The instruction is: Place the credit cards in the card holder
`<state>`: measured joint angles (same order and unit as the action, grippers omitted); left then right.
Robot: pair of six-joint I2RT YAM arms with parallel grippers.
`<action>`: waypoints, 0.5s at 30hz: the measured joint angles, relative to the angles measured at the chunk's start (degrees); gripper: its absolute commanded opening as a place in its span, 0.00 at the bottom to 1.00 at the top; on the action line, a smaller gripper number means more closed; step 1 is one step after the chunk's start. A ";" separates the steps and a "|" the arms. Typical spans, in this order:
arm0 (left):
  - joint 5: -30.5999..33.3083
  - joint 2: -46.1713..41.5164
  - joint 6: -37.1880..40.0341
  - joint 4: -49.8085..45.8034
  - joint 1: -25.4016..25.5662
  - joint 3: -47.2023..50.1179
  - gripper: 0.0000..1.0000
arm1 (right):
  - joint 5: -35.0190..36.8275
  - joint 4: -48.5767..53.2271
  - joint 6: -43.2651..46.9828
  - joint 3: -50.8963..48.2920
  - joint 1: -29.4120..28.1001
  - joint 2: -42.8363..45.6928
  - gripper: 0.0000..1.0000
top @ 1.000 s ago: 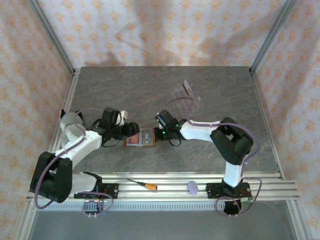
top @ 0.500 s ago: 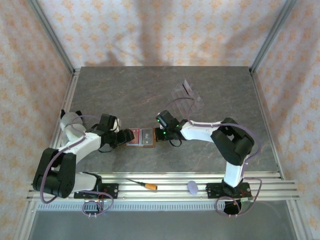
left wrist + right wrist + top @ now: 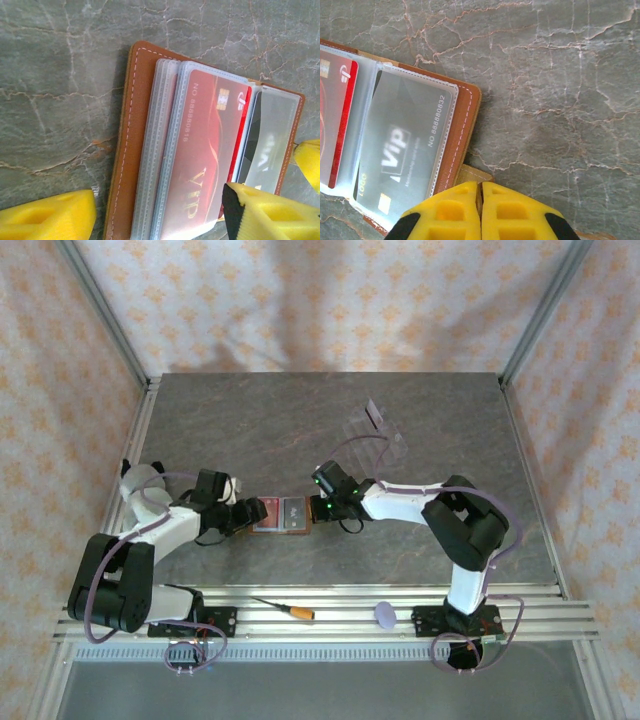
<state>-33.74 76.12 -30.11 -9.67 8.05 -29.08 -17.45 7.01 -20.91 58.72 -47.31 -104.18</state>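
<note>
The brown card holder (image 3: 281, 514) lies open on the table between both arms. Its clear left sleeve holds the red card (image 3: 210, 150), whose red edge also shows in the right wrist view (image 3: 332, 115). A dark grey card (image 3: 400, 155) fills the right sleeve. My left gripper (image 3: 245, 515) is open at the holder's left end, its yellow fingers (image 3: 50, 215) spread on either side of the sleeves (image 3: 155, 215), holding nothing. At the holder's right edge, my right gripper (image 3: 318, 512) is shut on the tan strap tab (image 3: 475, 175), with its fingertips (image 3: 481, 200) pressed together.
A clear plastic tray (image 3: 378, 432) sits at the back right. On the front rails lie an orange-handled screwdriver (image 3: 290, 610) and a small lilac disc (image 3: 384, 614). Aluminium posts and patterned walls frame the table.
My left gripper has moved slightly left and down at the holder's left end, leaving the red card in its sleeve. The right arm has not moved.
</note>
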 measured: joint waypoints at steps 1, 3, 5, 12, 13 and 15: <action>-0.20 0.00 -0.04 0.07 -0.22 0.07 0.60 | -0.09 0.00 0.00 0.00 0.00 0.00 0.06; -0.37 -0.02 -0.24 0.52 -0.39 0.44 0.57 | -0.15 0.00 0.00 0.00 0.00 0.00 0.06; -0.79 -0.33 -1.14 1.11 -0.61 0.72 0.57 | -0.20 0.00 0.00 0.00 0.00 0.00 0.06; -8.20 -2.62 -3.19 8.15 0.96 1.22 0.55 | -0.57 0.15 -0.02 0.00 0.22 -0.02 0.06; -9.09 -3.21 -3.48 9.27 1.38 1.22 0.54 | -0.70 0.00 -0.02 0.00 0.22 -0.07 0.06; -10.34 -4.39 -4.09 10.91 2.05 1.22 0.55 | -1.14 -0.39 -0.04 0.00 0.22 -0.24 0.06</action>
<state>-44.07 71.72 -34.20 1.23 10.11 -27.86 -18.59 6.61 -20.95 58.72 -47.09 -104.42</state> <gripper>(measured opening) 0.546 0.060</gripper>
